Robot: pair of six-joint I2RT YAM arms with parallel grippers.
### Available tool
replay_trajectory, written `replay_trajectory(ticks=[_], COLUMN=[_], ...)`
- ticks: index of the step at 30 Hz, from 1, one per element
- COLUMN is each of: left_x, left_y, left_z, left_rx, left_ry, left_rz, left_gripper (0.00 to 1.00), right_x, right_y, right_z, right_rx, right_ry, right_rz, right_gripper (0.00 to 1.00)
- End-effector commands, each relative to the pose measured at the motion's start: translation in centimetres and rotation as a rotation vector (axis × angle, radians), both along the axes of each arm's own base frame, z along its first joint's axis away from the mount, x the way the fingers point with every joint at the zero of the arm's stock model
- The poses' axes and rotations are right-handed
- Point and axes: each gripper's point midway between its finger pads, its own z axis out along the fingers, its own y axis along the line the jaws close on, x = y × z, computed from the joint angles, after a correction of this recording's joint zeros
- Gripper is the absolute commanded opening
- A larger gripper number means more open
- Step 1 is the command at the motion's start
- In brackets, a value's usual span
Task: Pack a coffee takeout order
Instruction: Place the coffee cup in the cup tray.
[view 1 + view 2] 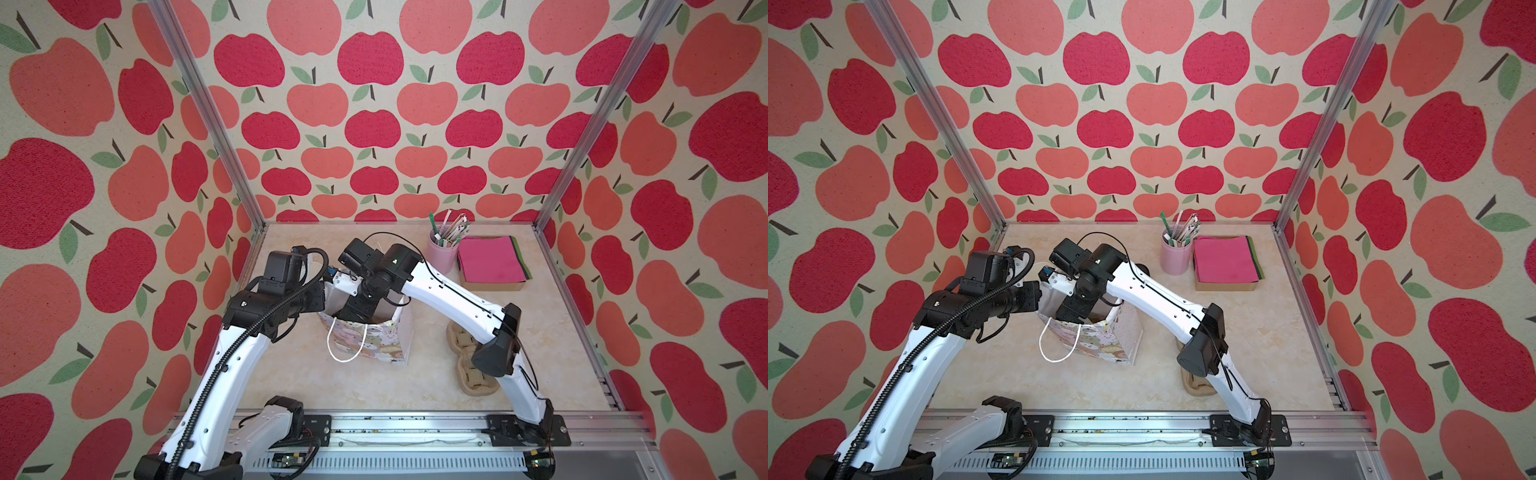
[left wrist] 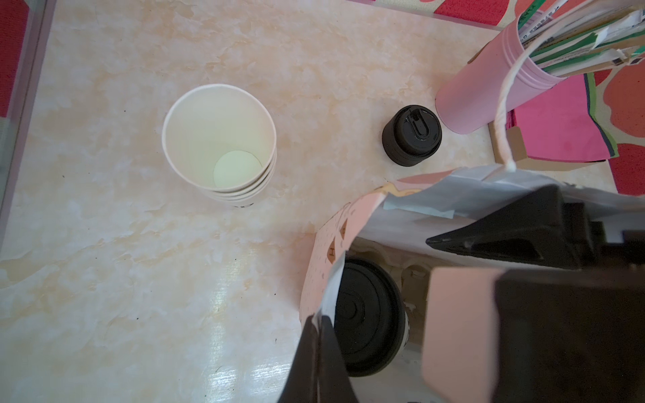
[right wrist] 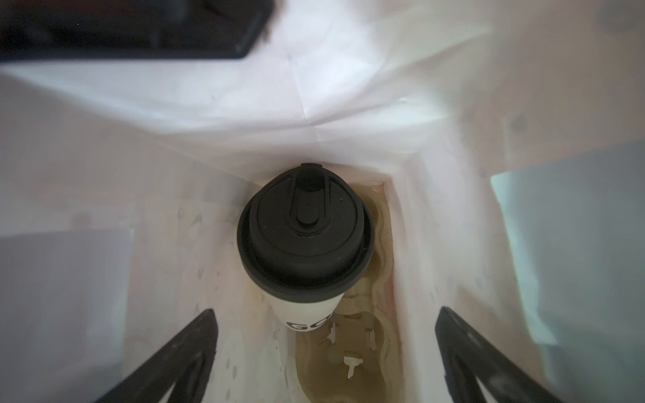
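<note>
I see the marbled tabletop point(image 1: 291, 374) only in part, since both arms lean over its middle. The printed paper gift bag point(image 1: 376, 345) stands upright there. In both top views its mouth is mostly blocked by the right arm reaching down into it. A pulp cup carrier point(image 1: 473, 380) lies on the table to the right of the bag, half covered by that arm's elbow, so I cannot count its wells. At the back right, the magenta napkin point(image 1: 490, 259) tops a stack in a cardboard tray point(image 1: 490, 286). Just beside it is a pink holder point(image 1: 441, 253) of straws, where the green straw point(image 1: 433, 222) sticks up; the rest I cannot sort. The stack of lidless cups point(image 2: 218, 139) and the spare black lids point(image 2: 412, 136) show clearly only in the left wrist view; from above I cannot make them out behind the arms. The left gripper point(image 2: 319, 335) is pinched closed on the bag's rim, and only its tips show. The right gripper point(image 3: 324, 310) hangs inside the bag with jaws spread wide, holding nothing. Below it the white paper cup point(image 3: 303, 310) stands upright in a second carrier point(image 3: 345, 352) on the bag's floor. Its black lid point(image 3: 303, 237) is on, and the print on its side is cut off.
</note>
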Motion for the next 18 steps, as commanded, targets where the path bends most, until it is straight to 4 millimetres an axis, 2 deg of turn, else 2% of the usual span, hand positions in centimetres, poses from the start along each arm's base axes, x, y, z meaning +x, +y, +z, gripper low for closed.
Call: replay_trajectory(ticks=[1,9,18], left_x=[-0.3,-0.2,-0.4], left_y=[0.2,-0.1,-0.8], left_z=[0.9,1.4,2.4], left_rx=[0.015,-0.003,-0.055], left_ry=[-0.025,-0.042,-0.085], left_rz=[-0.003,-0.013,-0.031], left_gripper=[0.00,0.00,0.21], right_x=[-0.2,-0.6,-1.3], right_y=[-0.4,-0.6,-1.4], right_z=[3.9,7.4,11.0], right_rx=[0.101,0.229,0.342], right_ry=[-0.025,-0.065,-0.104], right_rz=[-0.025,-0.011,-0.003], right_gripper=[0.99,0.99,0.99])
